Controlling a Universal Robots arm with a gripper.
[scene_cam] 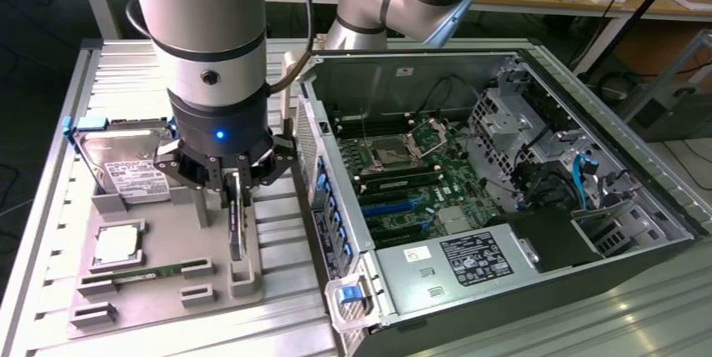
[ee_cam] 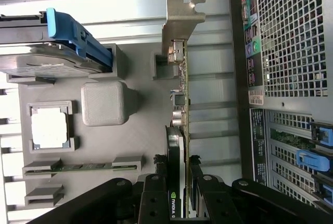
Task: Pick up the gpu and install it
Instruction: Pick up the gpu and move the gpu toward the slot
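Pincer [scene_cam: 236, 197] grips one gpu [scene_cam: 236, 238] — upright over one grey tray [scene_cam: 167, 307].

The gpu [ee_cam: 183, 94] hangs on edge above the grey holder [ee_cam: 130, 146], a thin dark board (silver bracket at one end), pinched between my jaws.

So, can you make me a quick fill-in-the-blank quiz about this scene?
1. The tool grips the gpu, which is held on its ___ above the grey tray.
2. The plastic end piece on the hard drive is ___.
3. The computer case sits on the exterior view's ___ of the grey tray.
Missing words: edge; blue; right.
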